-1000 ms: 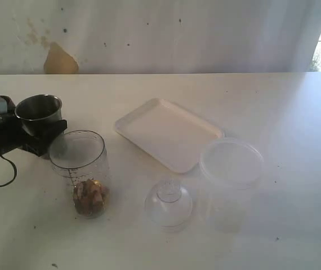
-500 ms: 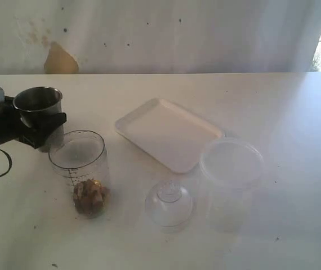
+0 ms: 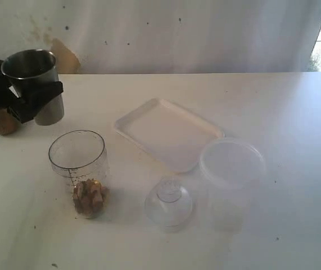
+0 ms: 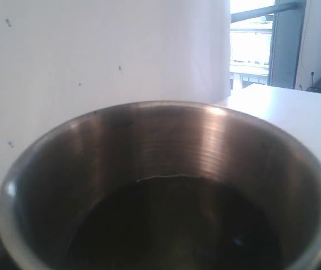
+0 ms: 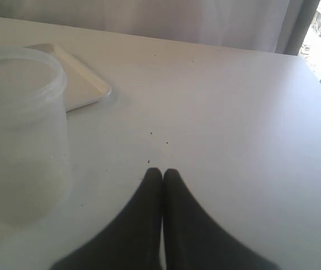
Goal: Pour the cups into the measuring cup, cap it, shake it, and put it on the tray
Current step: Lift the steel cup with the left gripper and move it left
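Note:
My left gripper (image 3: 36,97) is shut on the shiny steel tumbler (image 3: 34,79), holding it upright above the table's far left. In the left wrist view the tumbler (image 4: 166,185) fills the picture; its inside is dark and the fingers are hidden. A brown wooden cup (image 3: 1,121) peeks out below that arm. The clear measuring cup (image 3: 80,169) stands in front with brownish bits at its bottom. The white tray (image 3: 169,132) lies mid-table. My right gripper (image 5: 162,171) is shut and empty over bare table, outside the exterior view.
A clear domed lid (image 3: 169,203) sits in front of the tray. A wide frosted plastic tub (image 3: 231,180) stands to the tray's right and shows close beside my right gripper as the tub (image 5: 19,129). A wall runs along the table's far edge.
The left gripper has carried the tumbler up and back to the left, away from the measuring cup's rim. The brown cup has come into view beneath it.

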`<state>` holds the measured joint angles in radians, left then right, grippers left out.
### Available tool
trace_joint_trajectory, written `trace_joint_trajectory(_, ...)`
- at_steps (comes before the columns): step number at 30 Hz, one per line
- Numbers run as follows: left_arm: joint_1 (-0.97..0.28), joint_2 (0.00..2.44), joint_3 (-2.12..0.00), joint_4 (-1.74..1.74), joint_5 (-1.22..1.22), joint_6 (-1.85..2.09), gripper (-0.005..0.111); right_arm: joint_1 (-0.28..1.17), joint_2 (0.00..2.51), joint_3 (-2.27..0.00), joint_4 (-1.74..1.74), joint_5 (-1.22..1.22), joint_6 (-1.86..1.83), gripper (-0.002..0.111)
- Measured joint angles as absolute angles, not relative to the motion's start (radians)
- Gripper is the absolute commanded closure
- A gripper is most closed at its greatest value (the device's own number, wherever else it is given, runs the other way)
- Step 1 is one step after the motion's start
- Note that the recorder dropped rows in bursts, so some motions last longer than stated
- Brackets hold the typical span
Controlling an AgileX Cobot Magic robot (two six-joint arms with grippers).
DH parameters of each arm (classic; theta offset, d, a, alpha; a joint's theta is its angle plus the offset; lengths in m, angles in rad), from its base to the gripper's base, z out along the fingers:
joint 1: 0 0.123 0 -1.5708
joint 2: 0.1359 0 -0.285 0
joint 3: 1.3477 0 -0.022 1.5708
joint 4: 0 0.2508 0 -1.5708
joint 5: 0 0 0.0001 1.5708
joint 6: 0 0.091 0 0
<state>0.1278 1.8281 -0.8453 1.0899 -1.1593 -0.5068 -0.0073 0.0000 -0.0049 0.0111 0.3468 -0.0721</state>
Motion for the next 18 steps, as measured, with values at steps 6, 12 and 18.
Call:
trace_joint_trajectory(6,0.128,1.73,-0.845,1.167,-1.159,-0.583,0.107,-0.007,0.0,-0.005,0.011,0.347,-0.072,0.108)
trace_joint_trajectory(12,0.128,1.647,-0.797,1.205,-1.169,-0.635,0.107,-0.007,0.0,-0.005,0.011,0.347,-0.072,0.108)
trace_joint_trajectory(18,0.128,1.614,-0.71,1.216,-1.174,-0.577,0.107,-0.007,0.0,-0.005,0.011,0.347,-0.072,0.108)
